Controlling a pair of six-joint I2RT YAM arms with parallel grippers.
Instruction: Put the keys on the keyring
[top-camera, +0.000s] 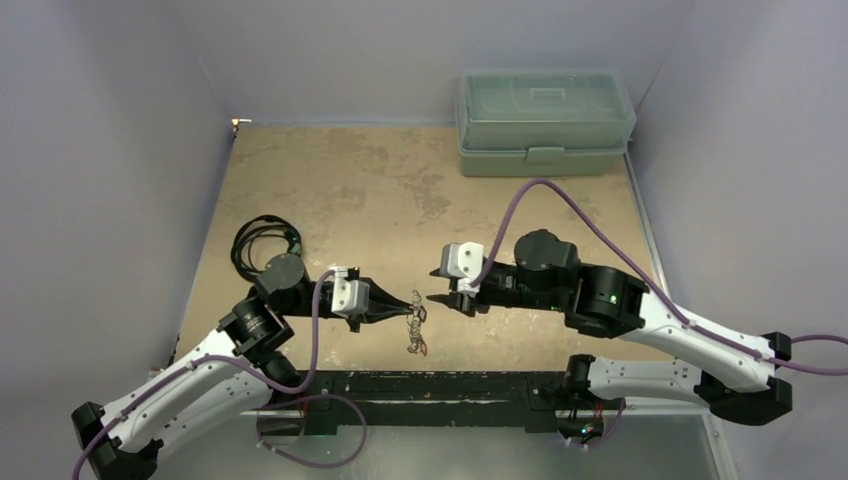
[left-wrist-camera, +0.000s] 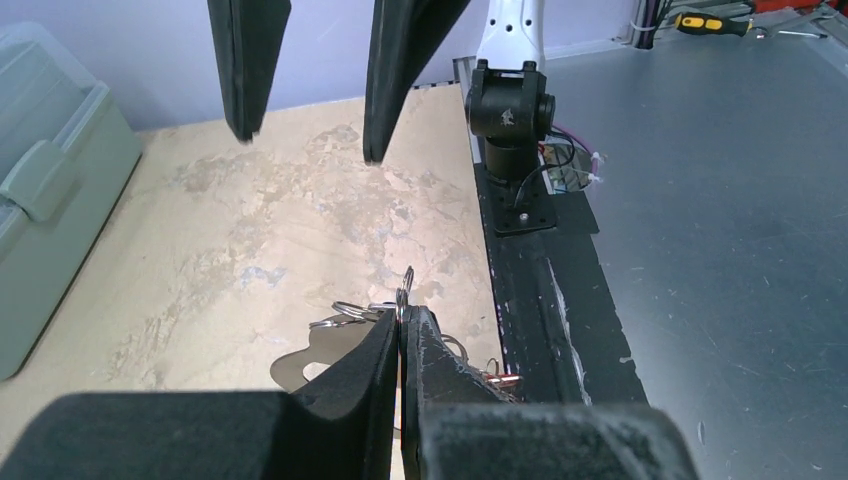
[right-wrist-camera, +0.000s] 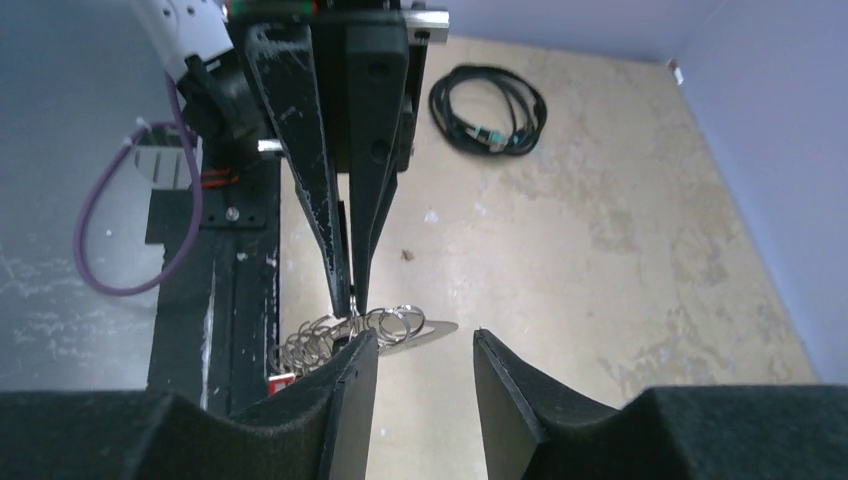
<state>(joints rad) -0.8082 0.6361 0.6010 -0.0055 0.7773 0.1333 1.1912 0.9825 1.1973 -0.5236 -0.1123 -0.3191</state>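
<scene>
Table: one tan, mottled tabletop (top-camera: 380, 180) between pale lilac walls.
Arms: two white-and-black arms, each trailing a purple cable, reaching in from 7 and 5 o'clock.
Box: one pale green, see-through plastic box with a latched lid (top-camera: 545, 120), at 1 o'clock against the far edge.
Cable: one black coiled cable (top-camera: 262, 240), flat on the table at 9 o'clock, well apart from both grippers.
Left gripper (top-camera: 416, 303) (left-wrist-camera: 403, 318) (right-wrist-camera: 350, 298): one; jaws pressed together, pinching a small silvery ring that stands up between the tips.
Right gripper (top-camera: 434, 297) (left-wrist-camera: 308, 145) (right-wrist-camera: 422, 345): one; fingers spread, nothing between them, tips facing the left gripper from its 3 o'clock, just beside the rings.
Screwdriver: one, yellow and black handle (left-wrist-camera: 712, 22), on the grey metal bench beside the table.
Keyring: one flat silvery-grey D-shaped metal plate (top-camera: 413, 328) (left-wrist-camera: 298, 366) (right-wrist-camera: 430, 330), at 6 o'clock near the front edge, hanging with a bunch of small rings from the left gripper.
Keys: tangled in those rings; one red-headed piece (left-wrist-camera: 500, 378) shows, and I cannot count the others.
Writing: one small pale mark on the right arm's black joint housing (left-wrist-camera: 510, 110), too small to read.
</scene>
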